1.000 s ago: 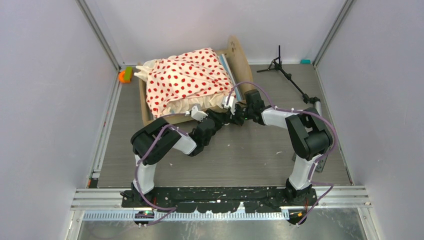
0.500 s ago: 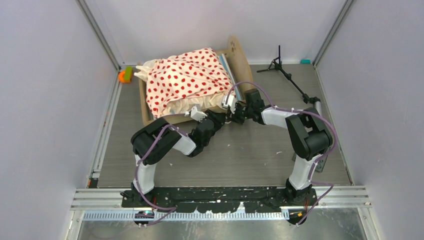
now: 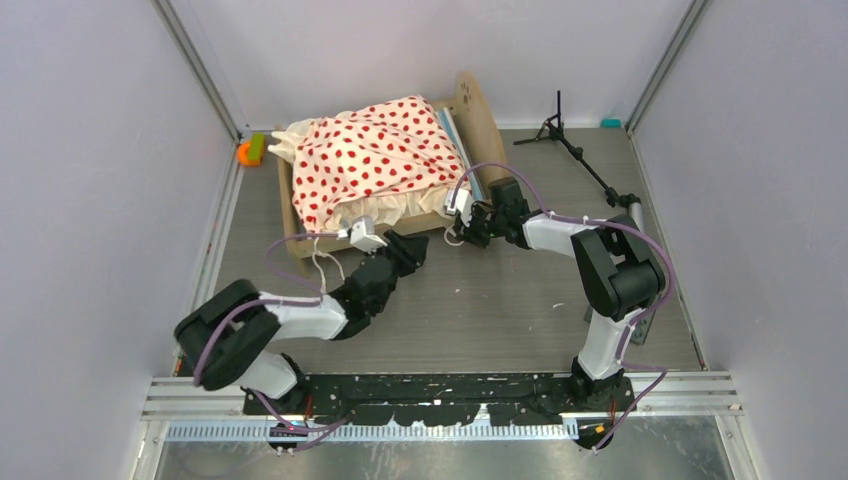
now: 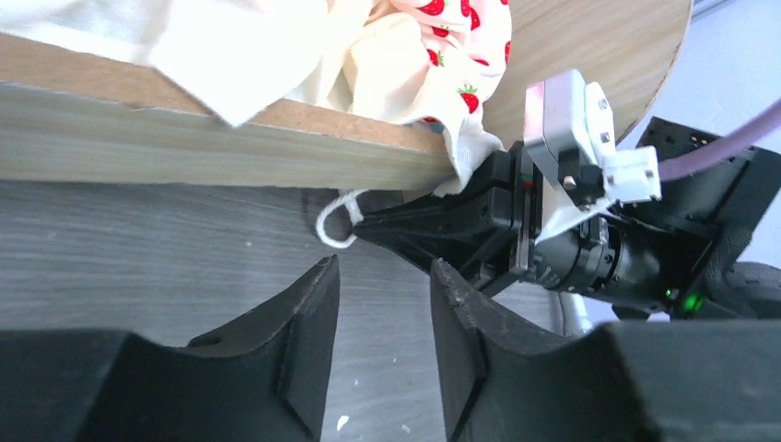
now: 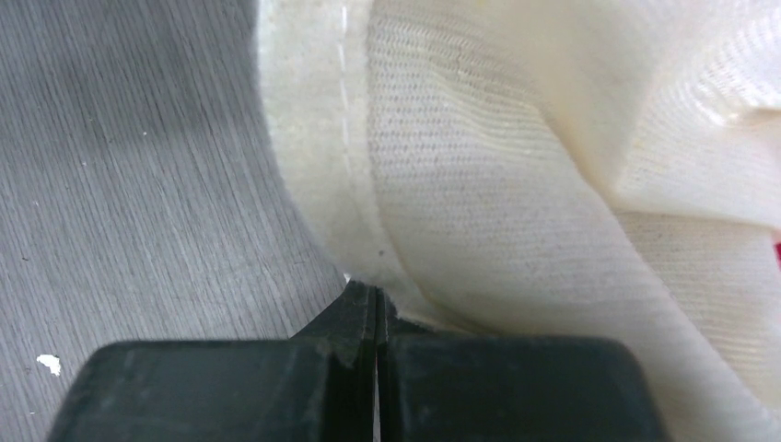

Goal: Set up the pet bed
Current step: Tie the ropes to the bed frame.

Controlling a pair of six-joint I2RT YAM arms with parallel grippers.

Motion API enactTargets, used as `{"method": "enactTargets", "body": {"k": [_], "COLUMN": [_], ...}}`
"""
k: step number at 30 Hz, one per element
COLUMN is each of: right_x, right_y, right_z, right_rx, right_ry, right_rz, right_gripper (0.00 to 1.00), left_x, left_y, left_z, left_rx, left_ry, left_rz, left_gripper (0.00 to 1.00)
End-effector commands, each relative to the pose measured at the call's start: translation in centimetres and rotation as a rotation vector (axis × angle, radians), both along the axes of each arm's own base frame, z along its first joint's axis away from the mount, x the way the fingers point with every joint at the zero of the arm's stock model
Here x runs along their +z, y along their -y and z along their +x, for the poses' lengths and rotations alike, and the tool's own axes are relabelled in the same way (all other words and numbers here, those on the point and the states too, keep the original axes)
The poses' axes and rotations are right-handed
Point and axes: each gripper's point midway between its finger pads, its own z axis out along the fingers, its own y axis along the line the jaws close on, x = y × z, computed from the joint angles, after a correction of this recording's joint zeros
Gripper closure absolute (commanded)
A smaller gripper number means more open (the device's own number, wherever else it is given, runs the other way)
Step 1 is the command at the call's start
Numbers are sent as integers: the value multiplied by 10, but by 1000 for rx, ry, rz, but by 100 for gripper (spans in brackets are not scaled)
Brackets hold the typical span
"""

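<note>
The pet bed [image 3: 478,110] stands at the back middle, a light-wood frame with a rounded end board. Cream bedding with red dots [image 3: 375,155] lies rumpled over it and hangs over the near side rail [image 4: 230,147]. My right gripper [image 3: 458,233] is low at the bed's near right corner, shut on a white cord. In the right wrist view the bedding's hem hangs in front of the closed tips of the right gripper [image 5: 378,299]. The white cord's loop [image 4: 336,223] dangles at those tips. My left gripper [image 4: 382,267] hovers open over bare floor, just short of the rail, holding nothing.
A black tripod stand [image 3: 575,150] lies at the back right, with a small teal piece [image 3: 610,123] behind it. An orange and green toy [image 3: 250,150] sits by the bed's left end. Grey walls close in both sides. White crumbs dot the floor.
My left arm has swung back and to the left, drawing its gripper away from the bed's near edge. The right gripper has stayed at the corner, still shut.
</note>
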Motion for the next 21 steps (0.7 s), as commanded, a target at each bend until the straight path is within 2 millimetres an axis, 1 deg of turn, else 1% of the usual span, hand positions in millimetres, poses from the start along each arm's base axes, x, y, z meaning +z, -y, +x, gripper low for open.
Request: {"method": "enactTargets", "body": {"k": [1,2,3,4,7,9,11,12,13,14,16,17,18,19,21], "right_x": [29,29,29,29,28,28,27,27,28,28,28,28,29,29,30], "right_y": [-8,-9,-9,-9,-10,-11,-11,-12,-13,-13,-15,-16,-17,-18,-19], "right_z": [14,14,14,15,15,16,17,17,18,19,20,21,22,22,23], "right_rx": [0,1,0,-1,1,3,3,4,4,3,5,7,7,9,8], "right_ry": [61,59,58,57,53,54,54,55,57,56,53,51,49,48,48], "right_rz": [42,42,43,45,48,50,50,53,55,58,62,66,71,74,80], "right_gripper": [100,100,100,100,100,100,100,100,100,100,100,100,100,100,100], "left_x": [-20,-25,-34,-31,-40,-45,-50,-51,-51,-50,-45,-42,-45,-44,-37], "left_y": [-47,-58,-70,-77,-100,-118,-139,-153,-163,-169,-184,-189,-193,-195,-194], "left_z": [-15,-19,-25,-28,-39,-43,-41,-34,-26,-17,10,26,42,54,70], "left_rx": [113,140,160,174,223,277,332,373,394,391,418,420,418,412,394], "left_ry": [-62,-85,-119,-124,-184,-218,-253,-269,-277,-279,-266,-263,-280,-281,-256], "left_rz": [143,167,200,205,253,274,292,286,277,286,305,319,338,344,324], "left_gripper": [62,65,68,72,79,81,81,81,81,81,82,82,82,83,84]}}
